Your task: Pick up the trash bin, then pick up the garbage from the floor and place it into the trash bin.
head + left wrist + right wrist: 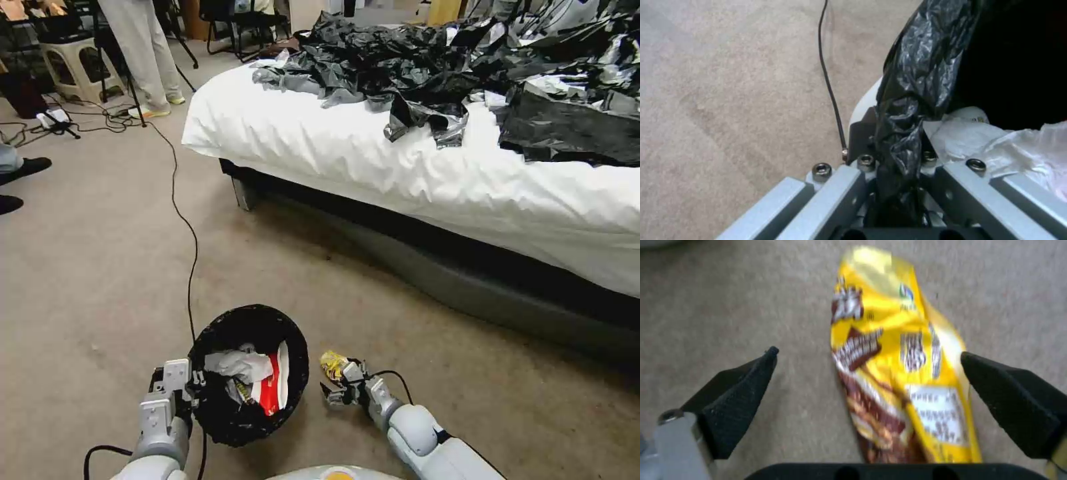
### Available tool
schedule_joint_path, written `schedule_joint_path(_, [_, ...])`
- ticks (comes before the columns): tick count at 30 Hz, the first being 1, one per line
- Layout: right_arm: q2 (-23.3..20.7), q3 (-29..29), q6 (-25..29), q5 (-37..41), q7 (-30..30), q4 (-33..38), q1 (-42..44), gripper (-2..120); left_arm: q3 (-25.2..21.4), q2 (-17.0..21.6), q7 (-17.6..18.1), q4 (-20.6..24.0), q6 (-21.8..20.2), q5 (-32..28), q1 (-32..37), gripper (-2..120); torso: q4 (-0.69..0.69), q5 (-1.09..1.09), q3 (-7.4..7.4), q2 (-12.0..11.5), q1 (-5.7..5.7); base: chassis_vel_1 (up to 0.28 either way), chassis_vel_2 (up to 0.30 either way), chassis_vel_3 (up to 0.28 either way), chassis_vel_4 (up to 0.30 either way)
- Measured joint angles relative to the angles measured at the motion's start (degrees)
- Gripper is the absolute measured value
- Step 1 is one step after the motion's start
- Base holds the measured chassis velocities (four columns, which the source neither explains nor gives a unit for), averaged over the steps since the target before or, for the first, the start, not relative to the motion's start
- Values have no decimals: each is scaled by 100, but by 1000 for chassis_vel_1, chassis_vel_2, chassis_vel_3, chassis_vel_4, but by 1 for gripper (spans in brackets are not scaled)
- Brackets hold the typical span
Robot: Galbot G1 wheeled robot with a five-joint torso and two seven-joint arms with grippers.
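1. On the beige carpeted floor (100,267), near the foot corner of the bed: small round white plastic trash bin lined with a crinkly black plastic bag (248,373), upright, bag folded over its rim.
2. Bin contents: crumpled white tissues (237,365) and a red-and-white paper carton (273,385).
3. Left pincer (190,385): at the bin's rim, pinching the black liner and the wall beneath; left wrist view shows bunched bag between the grey fingers (849,186).
4. Right pincer (340,385): low over the floor just beside the bin, spread wide; black padded fingertips (735,400) stand on either side of the wrapper, apart from it.
5. Yellow snack wrapper with brown print (902,373): lying between those fingertips.
6. Thin black cable (183,227): running across the floor past the bin.
7. Bed with white sheet (400,167): crumpled black plastic bags (467,73) heaped on top.
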State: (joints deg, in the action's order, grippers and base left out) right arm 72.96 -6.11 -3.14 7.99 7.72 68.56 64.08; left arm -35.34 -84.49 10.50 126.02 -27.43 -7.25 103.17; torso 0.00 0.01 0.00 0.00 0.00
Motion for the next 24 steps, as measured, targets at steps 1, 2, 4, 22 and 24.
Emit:
schedule_joint_path(1, [12,26,46,-8,2,-87,-7,93,6,-1,1,-4,0,2,-2,0,1,-1,0,0,0,0,0,0,0])
schedule_joint_path(2, [12,26,46,-8,2,-87,-7,93,6,-1,1,-4,0,2,-2,0,1,-1,0,0,0,0,0,0,0])
schedule_joint_path(4, [-2,59,143,-17,2,-200,-14,82,-6,13,2,-15,0,-1,3,0,1,-2,0,1,0,0,0,0,0])
schedule_joint_path(22, [19,153,516,-44,114,-607,-119,18,-15,31,5,-22,-4,1,27,0,1,0,-1,1,0,0,0,0,0])
schedule_joint_path(24, [0,162,518,-44,115,-603,-120,12,-12,32,5,-22,-5,1,20,0,1,1,-1,1,0,0,0,0,0])
